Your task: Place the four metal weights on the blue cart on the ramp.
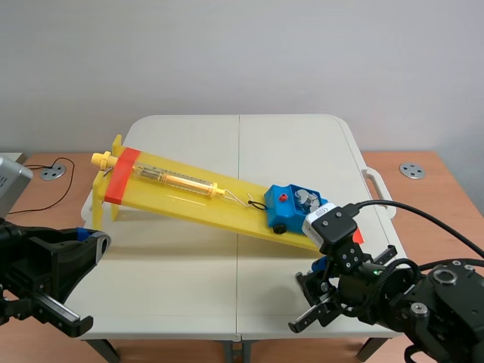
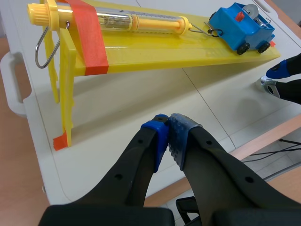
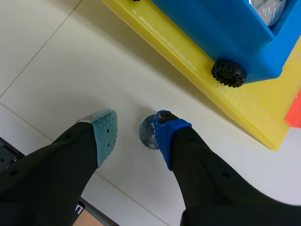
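Note right gripper (image 3: 136,129) partly open and set low over the bench (image 3: 61,61), evidently to straddle one metal weight (image 3: 147,134) lying between the fingers, against the blue pad and partly covered by it. Locate blue cart (image 3: 211,28) just ahead on yellow ramp (image 3: 188,66). Treat count of loaded weights (image 1: 305,200) as unconfirmed. Note left gripper (image 2: 168,136) closed on nothing, pads touching, parked well short of the ramp.

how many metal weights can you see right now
3: two weights in the blue cart, one weight on the table beside the right gripper. Another may be hidden in the cart.
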You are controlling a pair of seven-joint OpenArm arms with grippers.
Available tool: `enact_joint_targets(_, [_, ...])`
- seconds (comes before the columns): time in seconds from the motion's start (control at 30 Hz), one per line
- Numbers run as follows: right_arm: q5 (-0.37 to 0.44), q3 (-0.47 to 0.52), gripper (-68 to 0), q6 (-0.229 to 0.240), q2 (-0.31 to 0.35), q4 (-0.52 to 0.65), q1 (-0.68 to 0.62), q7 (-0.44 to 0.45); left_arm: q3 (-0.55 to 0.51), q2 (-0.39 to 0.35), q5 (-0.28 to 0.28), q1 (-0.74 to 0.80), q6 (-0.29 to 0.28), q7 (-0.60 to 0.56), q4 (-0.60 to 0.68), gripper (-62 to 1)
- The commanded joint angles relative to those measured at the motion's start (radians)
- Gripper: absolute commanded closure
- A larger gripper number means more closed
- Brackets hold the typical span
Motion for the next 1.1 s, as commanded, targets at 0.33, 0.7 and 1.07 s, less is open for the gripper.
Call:
enact_joint_targets(0.33, [0.002, 0.0, -20.9, -0.033, -0.001, 0.006, 0.087, 0.16, -0.016, 0.005, -0.07, -0.019, -0.037, -0.089, 0.068, -2.6])
enact_joint_targets(0.7, [-0.01, -0.038, -14.4, -0.046, -0.006, -0.028, 0.106, 0.162, -0.016, 0.005, -0.07, -0.019, -0.037, -0.089, 0.068, -2.6])
enact_joint_targets(1.07, [-0.017, -0.038, -0.6, -0.049, -0.002, -0.03, 0.106, 0.114, -0.016, 0.005, -0.07, -0.019, -0.037, -0.089, 0.068, -2.6])
